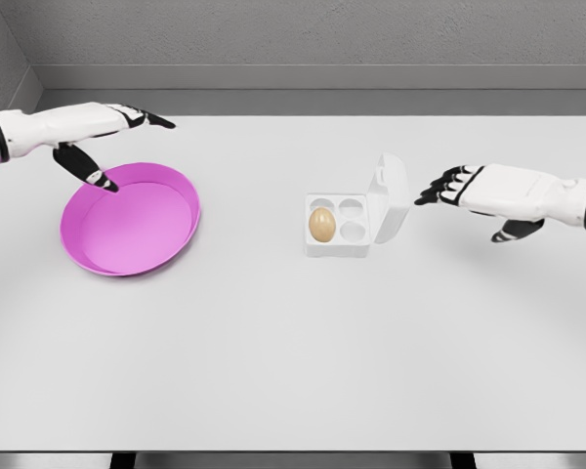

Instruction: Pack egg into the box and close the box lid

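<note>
The egg (321,225) is already seated in the box (338,227) — only the upright lid (391,196) is left. The right hand (456,186), fingers loosely apart and empty, is held just beside it; a leftward, downward push seems called for.

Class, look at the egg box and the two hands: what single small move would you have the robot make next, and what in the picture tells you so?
Probably bring the right hand left to the raised lid and start tipping it over the box. The egg already sits in a front-left cup, the lid stands open on the box's right side, and that hand, fingers open, hovers just beside it. The left hand is far off over the pink plate.
</note>
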{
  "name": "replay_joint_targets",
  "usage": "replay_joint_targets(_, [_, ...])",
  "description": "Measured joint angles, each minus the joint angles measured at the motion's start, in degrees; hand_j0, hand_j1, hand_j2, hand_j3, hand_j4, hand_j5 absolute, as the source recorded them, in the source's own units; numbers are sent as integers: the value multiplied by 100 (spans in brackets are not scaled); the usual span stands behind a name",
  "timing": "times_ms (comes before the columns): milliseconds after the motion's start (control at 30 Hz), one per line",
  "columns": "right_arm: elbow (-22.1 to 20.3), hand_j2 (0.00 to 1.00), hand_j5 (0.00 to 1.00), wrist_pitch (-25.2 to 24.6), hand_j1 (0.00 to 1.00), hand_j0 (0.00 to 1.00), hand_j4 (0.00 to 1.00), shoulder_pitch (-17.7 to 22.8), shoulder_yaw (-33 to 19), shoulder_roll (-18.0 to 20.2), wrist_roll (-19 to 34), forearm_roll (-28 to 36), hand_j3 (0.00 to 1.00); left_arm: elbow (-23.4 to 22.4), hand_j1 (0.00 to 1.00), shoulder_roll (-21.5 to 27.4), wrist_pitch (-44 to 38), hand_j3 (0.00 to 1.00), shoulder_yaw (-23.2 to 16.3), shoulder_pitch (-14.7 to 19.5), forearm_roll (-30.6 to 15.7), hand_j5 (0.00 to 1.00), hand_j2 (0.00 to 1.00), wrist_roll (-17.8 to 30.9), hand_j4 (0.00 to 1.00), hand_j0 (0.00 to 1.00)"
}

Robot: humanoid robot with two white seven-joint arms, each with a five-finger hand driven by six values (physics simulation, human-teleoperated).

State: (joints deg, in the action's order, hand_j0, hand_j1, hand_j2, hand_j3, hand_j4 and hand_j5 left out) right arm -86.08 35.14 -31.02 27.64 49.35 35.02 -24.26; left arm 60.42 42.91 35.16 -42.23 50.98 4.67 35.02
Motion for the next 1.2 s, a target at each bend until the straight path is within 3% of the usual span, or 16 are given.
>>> replay_joint_targets(267, [-25, 100, 100, 0, 100, 100, 100, -70, 144, -115, 0, -95, 100, -7, 100, 14, 0, 100, 37, -35, -3, 100, 100, 0, 100, 100])
replay_joint_targets(500, [-286, 100, 100, 2, 100, 100, 100, -106, 153, -166, 1, -62, 100, -5, 100, -3, 0, 100, 41, -79, 0, 100, 100, 0, 100, 100])
replay_joint_targets(1000, [-519, 100, 100, 1, 100, 100, 100, -246, 297, -693, 0, -55, 100, -4, 100, 10, 0, 100, 42, -70, -5, 100, 100, 0, 100, 100])
replay_joint_targets(1133, [-359, 100, 100, 3, 100, 100, 100, -264, 131, -728, 1, -19, 100, -26, 100, 7, 0, 100, 42, -70, -5, 100, 100, 0, 100, 100])
replay_joint_targets(1200, [27, 100, 100, 2, 100, 100, 100, -202, -211, -724, 1, 124, 100, -145, 100, -25, 0, 100, 46, -70, -6, 100, 100, 0, 100, 100])
